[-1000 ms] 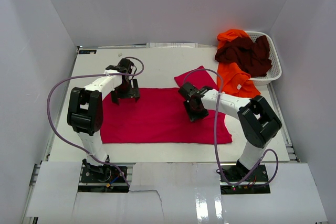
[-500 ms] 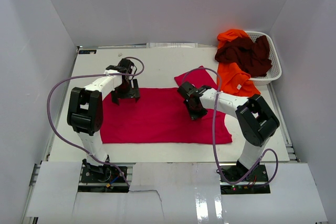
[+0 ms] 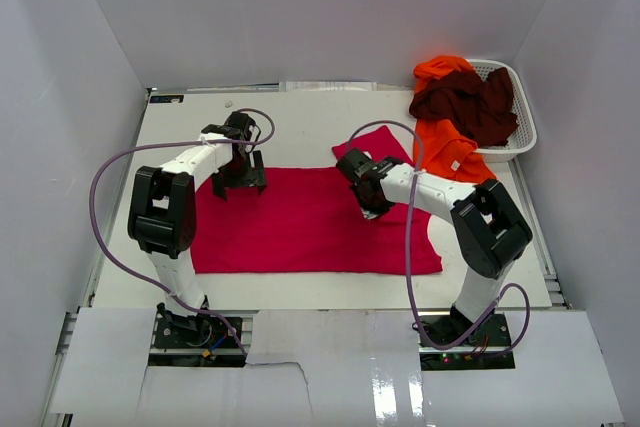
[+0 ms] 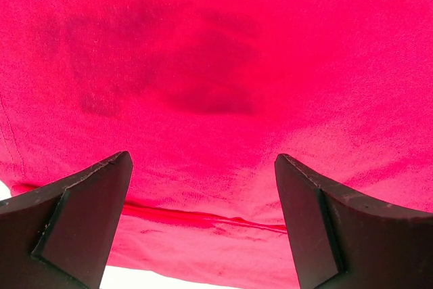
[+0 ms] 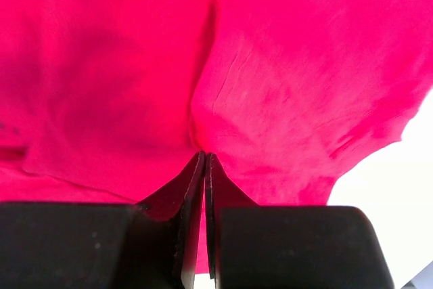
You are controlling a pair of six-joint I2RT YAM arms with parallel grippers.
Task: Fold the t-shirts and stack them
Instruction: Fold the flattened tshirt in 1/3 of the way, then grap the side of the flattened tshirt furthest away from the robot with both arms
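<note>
The crimson-red t-shirt lies spread flat across the table, with one sleeve pointing to the far side. My left gripper is open, its jaws wide apart just above the shirt's far left hem. My right gripper is shut on a pinch of the red cloth near the shirt's far right part, and a crease runs up from its tips. The orange t-shirt hangs out of the basket onto the table. The dark maroon t-shirt lies in the basket.
The white mesh laundry basket stands at the far right corner. White walls close in the table on three sides. Bare white table lies beyond the red shirt and to its left.
My right gripper has moved a little toward the far side, drawing the pinched red cloth with it. The left arm has not moved.
</note>
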